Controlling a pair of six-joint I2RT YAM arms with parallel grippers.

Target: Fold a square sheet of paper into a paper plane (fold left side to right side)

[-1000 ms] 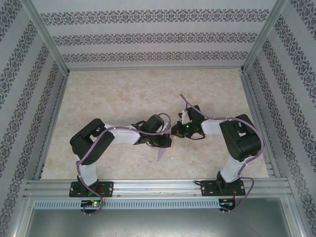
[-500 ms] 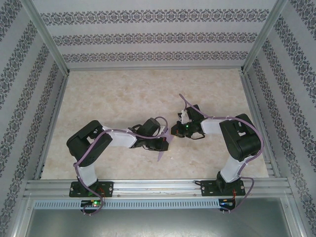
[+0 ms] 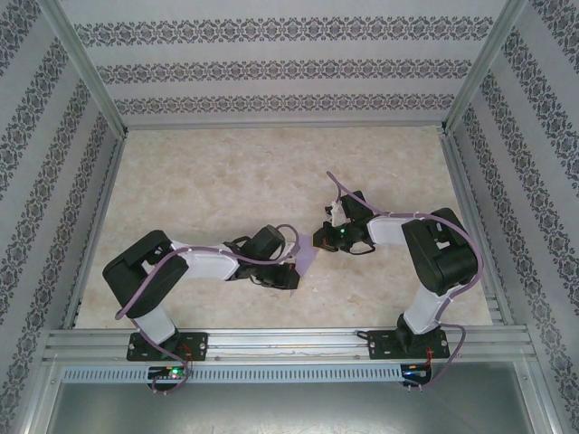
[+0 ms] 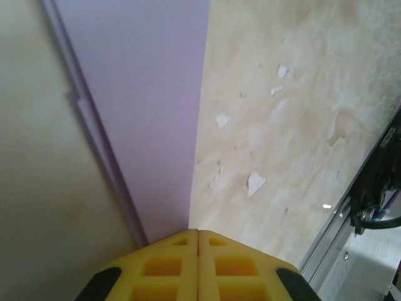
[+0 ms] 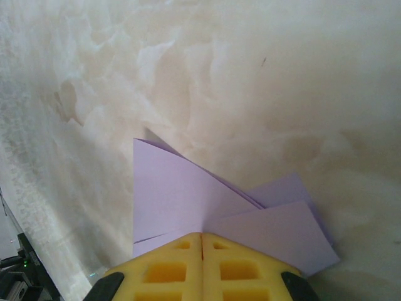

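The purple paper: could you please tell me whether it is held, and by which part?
The folded paper is pressed to the table at both ends: left fingers on one end, right fingers on the other's fanned layers.

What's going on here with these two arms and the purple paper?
Two robot arms are partway through folding a paper plane. The left gripper and the right gripper are both shut and pressed on the paper, which is already folded. The right one keeps it in place on the table while the left one slides along it, pressing the crease.

Beige marbled tabletop (image 3: 226,172) inside an aluminium frame (image 3: 289,336), damask-striped wallpaper walls (image 3: 271,68) on three sides.
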